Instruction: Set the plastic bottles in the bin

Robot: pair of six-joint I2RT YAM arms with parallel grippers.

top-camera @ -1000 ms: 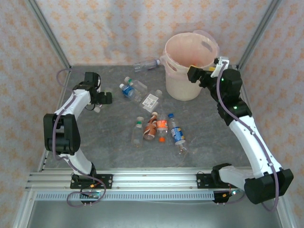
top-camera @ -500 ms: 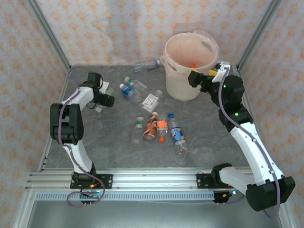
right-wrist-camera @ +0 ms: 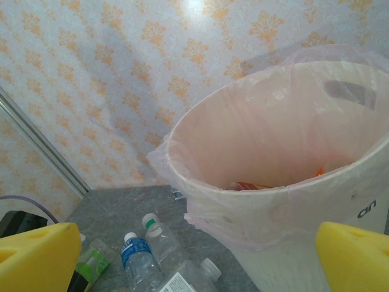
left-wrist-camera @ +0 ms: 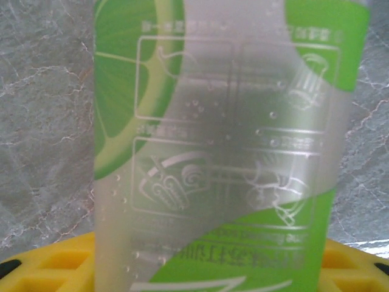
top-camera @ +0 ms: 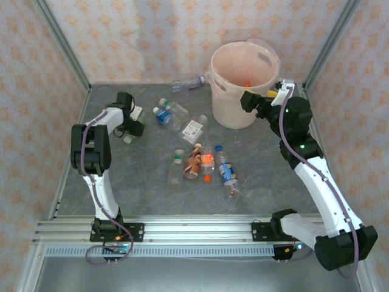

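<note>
Left arm [top-camera: 97, 146] is swinging in tighter, well left of the bin [top-camera: 234, 115]. Left jaws are closing down from wide apart around the green bottle [left-wrist-camera: 219, 152], which is lying on the table [top-camera: 146, 194] out on that left side. On the left wrist view the label is right up against the lens, with a yellow pad [left-wrist-camera: 55, 274] sitting low on each side of it. I can't tell if the jaws are actually clamped yet, they're still coming together.

Right jaws are staying wide apart with nothing between them, hanging just beside the bin's right rim after backing off a little. Something orange [top-camera: 248, 83] is now lying inside the bin, so I'm judging one drop as done and the right arm as free.

The other bottles are still out:
- blue-label one [top-camera: 161, 115] and white-label one [top-camera: 194, 128], left of the bin
- a cluster [top-camera: 203, 161] on the bin's near-left side
- one clear bottle [top-camera: 187, 82] by the back wall, left of the bin

I'm rating the task as mostly undone. Next I'm wanting a firm grip on the green bottle, then a lift and a carry right to the bin. Risk is the thin plastic squashing or slipping out.
</note>
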